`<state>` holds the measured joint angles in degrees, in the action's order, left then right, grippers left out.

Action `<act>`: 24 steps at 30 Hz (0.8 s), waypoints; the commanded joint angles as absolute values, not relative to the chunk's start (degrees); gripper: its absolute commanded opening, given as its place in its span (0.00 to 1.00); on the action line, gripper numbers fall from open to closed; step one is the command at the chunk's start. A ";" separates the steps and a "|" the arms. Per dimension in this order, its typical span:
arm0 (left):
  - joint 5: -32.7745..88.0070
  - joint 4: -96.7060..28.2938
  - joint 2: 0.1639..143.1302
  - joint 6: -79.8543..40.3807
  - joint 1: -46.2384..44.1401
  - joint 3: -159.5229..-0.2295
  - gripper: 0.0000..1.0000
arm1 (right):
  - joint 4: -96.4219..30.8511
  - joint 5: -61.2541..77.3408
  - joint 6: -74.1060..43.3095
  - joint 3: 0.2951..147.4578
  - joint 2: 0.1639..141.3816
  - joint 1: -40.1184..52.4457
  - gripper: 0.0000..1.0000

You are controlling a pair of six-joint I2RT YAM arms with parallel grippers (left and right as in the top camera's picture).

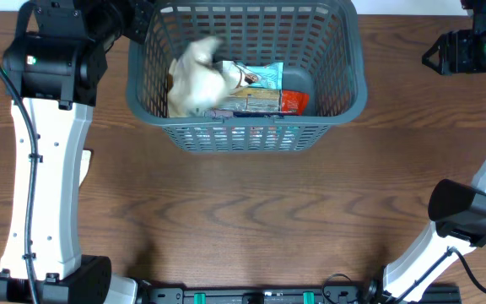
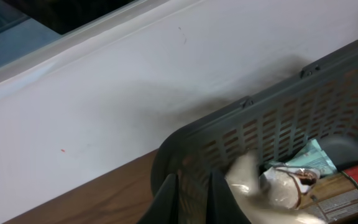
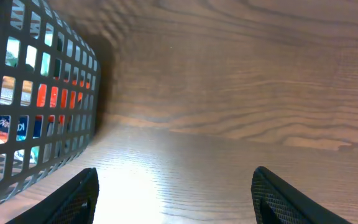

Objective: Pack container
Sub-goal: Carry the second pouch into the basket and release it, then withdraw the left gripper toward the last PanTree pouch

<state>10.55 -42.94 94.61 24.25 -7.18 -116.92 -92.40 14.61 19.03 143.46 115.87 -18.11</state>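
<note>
The dark grey slotted container (image 1: 357,76) stands at the back middle of the table. It holds a teal packet (image 1: 260,76), an orange packet (image 1: 294,103), a brown packet (image 1: 251,103) and a blurred cream packet (image 1: 197,76) at its left end. My left gripper (image 1: 142,25) is above the container's back left corner, slightly open and empty. In the left wrist view its fingers (image 2: 191,199) frame the container's rim (image 2: 291,118), with the cream packet (image 2: 253,180) just to their right. My right gripper (image 1: 429,57) is open and empty, right of the container (image 3: 42,106).
The wooden table (image 1: 243,219) stretches in front of the container. The white left arm (image 1: 49,169) stands along the left edge and the right arm (image 1: 471,211) at the right. A white wall (image 2: 135,93) rises behind the table.
</note>
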 commanded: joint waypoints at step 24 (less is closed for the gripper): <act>-5.41 -67.18 94.41 -1.83 19.49 -117.34 0.84 | -91.70 15.27 19.33 143.44 116.38 -17.54 0.80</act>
<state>-4.36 -64.16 94.61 1.54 16.05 -116.92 -92.07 14.61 19.20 143.46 115.87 -18.11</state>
